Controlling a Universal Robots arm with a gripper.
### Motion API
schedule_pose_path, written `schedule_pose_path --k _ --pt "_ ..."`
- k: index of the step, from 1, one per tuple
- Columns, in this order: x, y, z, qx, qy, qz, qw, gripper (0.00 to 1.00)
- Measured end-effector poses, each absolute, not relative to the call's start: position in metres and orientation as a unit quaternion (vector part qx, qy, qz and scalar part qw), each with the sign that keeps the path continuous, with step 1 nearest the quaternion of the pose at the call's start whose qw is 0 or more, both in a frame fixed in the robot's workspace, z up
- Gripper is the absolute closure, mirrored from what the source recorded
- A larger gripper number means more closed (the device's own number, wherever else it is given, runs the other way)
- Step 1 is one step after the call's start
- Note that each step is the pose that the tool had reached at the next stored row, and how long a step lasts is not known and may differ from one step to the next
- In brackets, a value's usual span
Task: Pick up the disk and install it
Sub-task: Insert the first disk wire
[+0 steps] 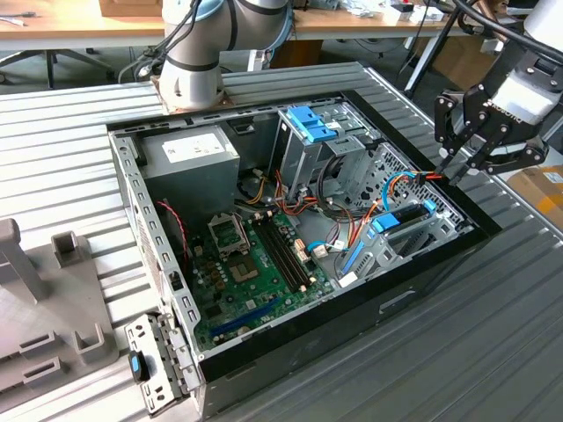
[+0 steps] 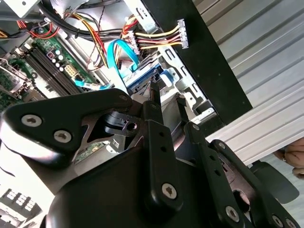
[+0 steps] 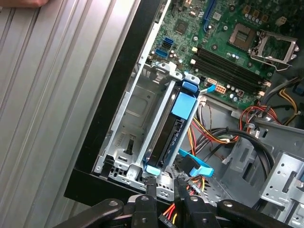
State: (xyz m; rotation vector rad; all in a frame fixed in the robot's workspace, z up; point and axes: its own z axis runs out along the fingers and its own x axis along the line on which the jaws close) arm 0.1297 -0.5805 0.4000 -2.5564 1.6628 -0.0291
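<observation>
First wrist view: the disk (image 3: 167,130) stands on edge in the grey drive cage (image 3: 128,109) of the open computer case (image 1: 369,308) on the ribbed counter (image 1: 493,352). The gripper (image 3: 164,181) hovers near the disk's end, its fingers (image 3: 151,190) slightly apart and holding nothing.

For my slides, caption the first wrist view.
Nearly closed claw near the blue-railed disk standing edgewise in its metal bay.

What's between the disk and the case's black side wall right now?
An empty grey drive bay, in the first wrist view; the disk sits beside it.
</observation>
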Motion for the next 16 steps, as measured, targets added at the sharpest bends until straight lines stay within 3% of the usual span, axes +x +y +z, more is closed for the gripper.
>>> schedule_pose_path --k 16 --pt "0.1298 -0.5803 0.4000 -0.850 0.524 -0.008 0.046 0.71"
